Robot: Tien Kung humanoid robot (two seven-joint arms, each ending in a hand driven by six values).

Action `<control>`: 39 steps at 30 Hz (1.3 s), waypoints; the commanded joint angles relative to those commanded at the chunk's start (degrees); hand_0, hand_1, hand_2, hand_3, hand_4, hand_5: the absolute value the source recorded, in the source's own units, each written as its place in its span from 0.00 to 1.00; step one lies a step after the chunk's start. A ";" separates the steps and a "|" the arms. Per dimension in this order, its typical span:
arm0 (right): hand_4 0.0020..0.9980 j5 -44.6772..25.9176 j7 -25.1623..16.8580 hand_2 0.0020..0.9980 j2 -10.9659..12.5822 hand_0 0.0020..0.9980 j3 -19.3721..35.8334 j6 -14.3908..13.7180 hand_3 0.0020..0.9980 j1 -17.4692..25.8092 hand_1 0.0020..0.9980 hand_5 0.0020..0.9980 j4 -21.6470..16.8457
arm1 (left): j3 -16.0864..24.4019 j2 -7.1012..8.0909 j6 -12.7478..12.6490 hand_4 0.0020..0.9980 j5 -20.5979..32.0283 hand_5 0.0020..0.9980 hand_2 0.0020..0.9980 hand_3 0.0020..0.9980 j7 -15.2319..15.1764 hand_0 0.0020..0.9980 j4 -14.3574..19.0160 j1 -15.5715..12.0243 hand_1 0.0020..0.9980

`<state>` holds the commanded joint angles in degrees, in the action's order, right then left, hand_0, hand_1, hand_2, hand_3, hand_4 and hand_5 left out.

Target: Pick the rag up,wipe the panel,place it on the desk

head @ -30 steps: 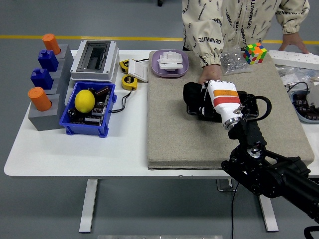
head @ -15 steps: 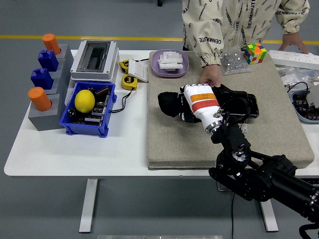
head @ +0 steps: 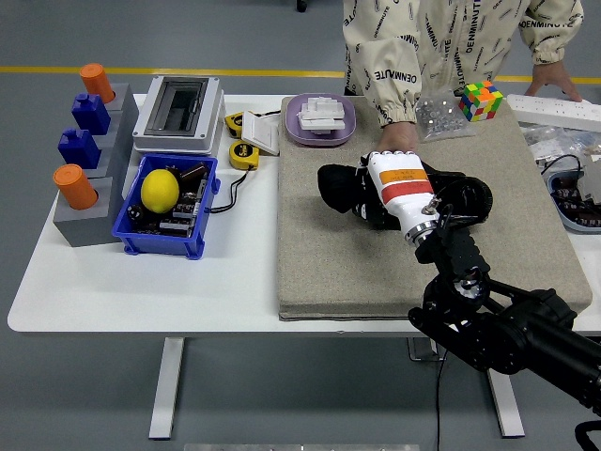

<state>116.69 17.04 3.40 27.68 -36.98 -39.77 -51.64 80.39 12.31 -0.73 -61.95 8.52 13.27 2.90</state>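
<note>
From my feed, the right robot hand [head: 380, 188] is pressed down on the black rag [head: 340, 185], with its fingers curled over the cloth, so I'd call it clamped on the rag. The white back of the hand with the orange and red stripes faces up at the camera. The rag is bunched up, and part of it sticks out to the left of the hand. It's lying on the panel [head: 460, 200], a dark glossy slab that shows to the right of the wrist. Both sit on the big tan mat [head: 329, 263] covering the right half of the white desk [head: 141, 282].

A person in a cream printed jacket stands at the far side. One of their hands [head: 396, 138] rests on the mat, just behind my robot hand and touching or nearly touching the panel's far edge; I can't tell which. Their other hand [head: 552, 79] is over on the far right of the desk.

Also on the mat's far edge are a Rubik's cube [head: 480, 100] and a clear bag of small parts [head: 439, 116]. On the left side of the desk there's a blue bin [head: 164, 240] with a lemon [head: 160, 190] in it, plus a purple tray [head: 320, 120] near the mat's far-left corner.
</note>
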 joint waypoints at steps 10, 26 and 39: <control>0.91 0.26 -0.02 0.37 1.86 0.28 1.45 0.00 0.37 0.96 0.36 0.08 0.00 | 0.33 -0.12 0.01 0.63 -0.11 0.45 0.64 0.56 -0.01 0.60 0.00 -0.05 0.64; 0.91 0.91 -0.01 0.37 6.09 0.28 4.34 0.00 0.37 3.14 0.36 0.08 -0.09 | 0.86 -0.21 0.02 0.63 -0.24 0.45 0.64 0.56 -0.03 0.61 0.05 -0.15 0.64; 0.91 1.77 0.05 0.37 10.88 0.28 7.99 0.00 0.37 5.61 0.36 0.08 0.11 | 0.97 -0.31 0.03 0.63 -0.31 0.45 0.64 0.56 -0.04 0.60 0.07 -0.37 0.64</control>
<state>118.46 17.08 14.27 35.67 -36.98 -34.17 -51.53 81.37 12.00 -0.70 -62.26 8.48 13.34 2.53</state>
